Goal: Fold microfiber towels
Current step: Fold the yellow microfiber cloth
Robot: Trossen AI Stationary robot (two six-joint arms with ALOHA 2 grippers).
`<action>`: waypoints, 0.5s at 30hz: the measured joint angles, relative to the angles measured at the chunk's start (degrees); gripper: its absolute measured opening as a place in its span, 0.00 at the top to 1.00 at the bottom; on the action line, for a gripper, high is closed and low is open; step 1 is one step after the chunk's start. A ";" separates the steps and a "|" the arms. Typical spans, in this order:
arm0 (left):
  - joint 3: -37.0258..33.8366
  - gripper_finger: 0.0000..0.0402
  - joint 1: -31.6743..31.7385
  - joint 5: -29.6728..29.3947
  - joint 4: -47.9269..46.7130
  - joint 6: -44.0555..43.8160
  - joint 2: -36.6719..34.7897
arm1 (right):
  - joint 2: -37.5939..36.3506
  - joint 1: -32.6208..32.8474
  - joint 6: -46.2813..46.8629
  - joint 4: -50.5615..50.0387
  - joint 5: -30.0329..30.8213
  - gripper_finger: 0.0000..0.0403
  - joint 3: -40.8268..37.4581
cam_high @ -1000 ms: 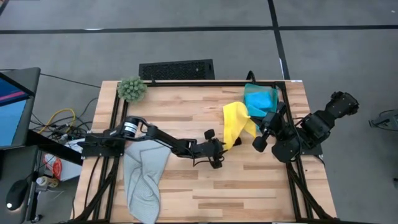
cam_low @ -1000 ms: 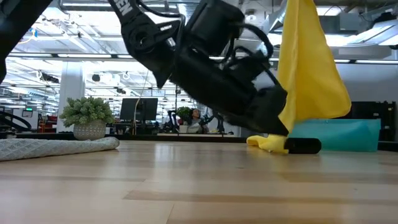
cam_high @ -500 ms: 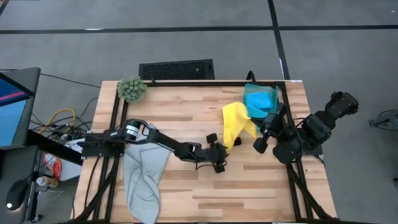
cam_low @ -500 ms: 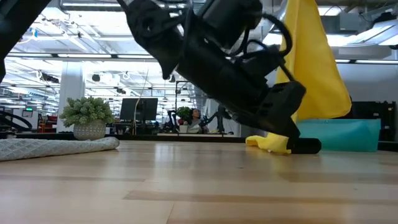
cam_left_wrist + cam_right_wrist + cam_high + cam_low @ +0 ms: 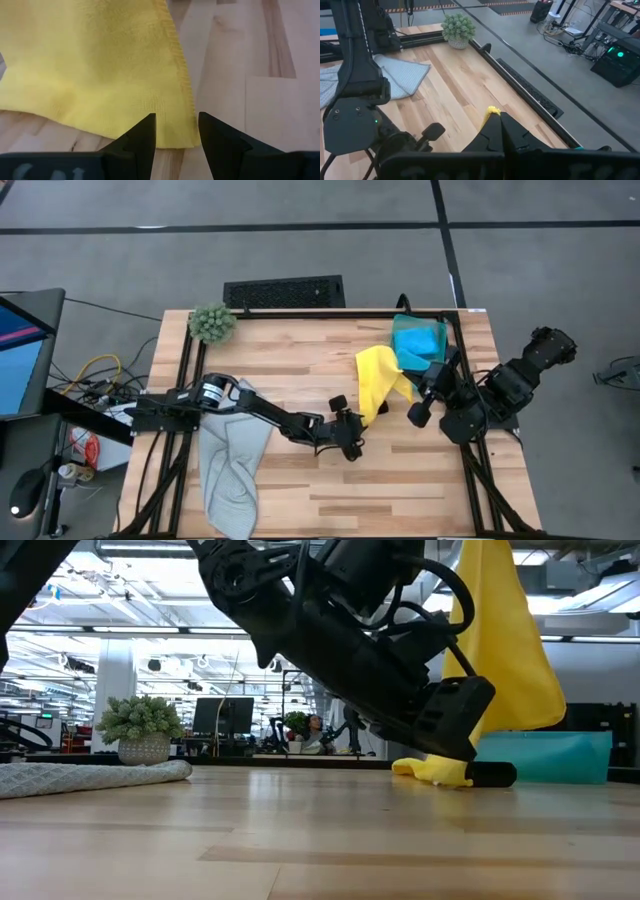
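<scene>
A yellow towel (image 5: 377,378) hangs from my right gripper (image 5: 415,382), which is shut on its upper end at the table's right. The towel's lower end (image 5: 430,770) rests on the table. My left gripper (image 5: 175,134) is open and low over the table middle. Its two fingers stand on either side of the towel's lower hemmed corner (image 5: 175,125). A teal bin stands at the far right, and it also shows in the low view (image 5: 545,755). A pale grey towel (image 5: 235,470) lies bunched at the near left under the left arm. The blue towels show in the high view. My right gripper pinches the yellow towel's upper end between its two shut fingers; only a small yellow tuft (image 5: 492,111) shows past them. The towel (image 5: 500,640) hangs slack below the gripper, with its lower end on the table.
A fuzzy green plant (image 5: 211,323) stands at the far left corner. A small black block (image 5: 338,398) lies by the towel's lower end, and it also shows in the low view (image 5: 490,775). A black frame (image 5: 300,313) rims the table. Bare wood lies along the near edge.
My left gripper has gone a little toward the table's near side, closing in on the yellow towel's lower end. The towel still hangs from my right gripper, its lower end on the table.
</scene>
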 joint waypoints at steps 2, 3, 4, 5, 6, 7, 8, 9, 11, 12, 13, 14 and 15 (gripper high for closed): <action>0.00 0.65 0.00 -0.09 0.04 -0.27 0.00 | 0.00 0.00 0.00 -0.02 0.00 1.00 0.00; 0.00 0.65 -0.02 -0.26 0.15 -0.27 0.00 | 0.00 0.00 -0.02 -0.02 0.00 1.00 0.00; 0.00 0.65 -0.02 -0.60 0.15 -0.29 0.00 | 0.00 0.00 -0.02 -0.02 0.00 1.00 0.00; 0.00 0.65 -0.02 -0.85 0.15 -0.31 0.01 | 0.00 0.00 -0.02 -0.02 0.00 1.00 0.00; 0.00 0.65 -0.02 -0.84 0.15 -0.36 0.02 | 0.00 0.00 -0.02 -0.02 0.00 1.00 0.00; 0.00 0.65 -0.02 -0.82 0.15 -0.44 0.02 | 0.00 0.00 -0.03 -0.01 0.00 1.00 0.00; 0.00 0.65 -0.02 -0.81 0.15 -0.66 0.02 | 0.00 0.00 -0.02 0.03 0.00 1.00 0.00; 0.00 0.65 -0.02 -0.81 0.13 -0.90 0.02 | 0.00 0.00 -0.02 0.12 0.00 1.00 0.00; 0.00 0.65 -0.07 -0.93 0.02 -1.00 0.02 | 0.00 0.00 -0.02 0.13 0.00 1.00 0.00; 0.00 0.65 -0.07 -1.13 0.02 -0.97 0.04 | 0.00 0.00 -0.04 0.13 0.00 1.00 0.00; 0.00 0.65 -0.08 -1.18 0.04 -0.97 0.04 | 0.00 0.00 -0.02 0.13 0.00 1.00 0.00; 0.00 0.65 -0.11 -1.16 0.07 -1.01 0.04 | 0.00 0.00 -0.03 0.13 0.00 1.00 0.00; 0.00 0.65 -0.16 -1.13 0.08 -1.24 0.04 | 0.00 0.00 -0.02 0.13 0.00 1.00 0.00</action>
